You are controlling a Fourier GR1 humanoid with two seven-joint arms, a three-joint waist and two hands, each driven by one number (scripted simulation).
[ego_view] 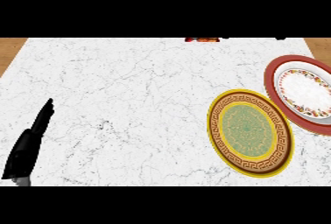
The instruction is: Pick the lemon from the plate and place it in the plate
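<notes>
Left robot hand (29, 142) rests at lower left, fingers straight, holding nothing; right out of view | bench (129, 87) | gold plate (249, 132), red plate (302, 92) overlapping | I see no lemon | I'd expect light, firm, rolling; grip around its middle.

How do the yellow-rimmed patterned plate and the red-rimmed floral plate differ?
The yellow-rimmed plate with a brown key-pattern band and green centre lies fully in view, nearer the counter's front; the red-rimmed plate with a white centre and floral ring sits farther back and right, cut off by the view's right edge. The yellow-rimmed plate's edge appears to overlap the red-rimmed plate's edge. Both are round, lie on the white marble counter and show no lemon.
</notes>
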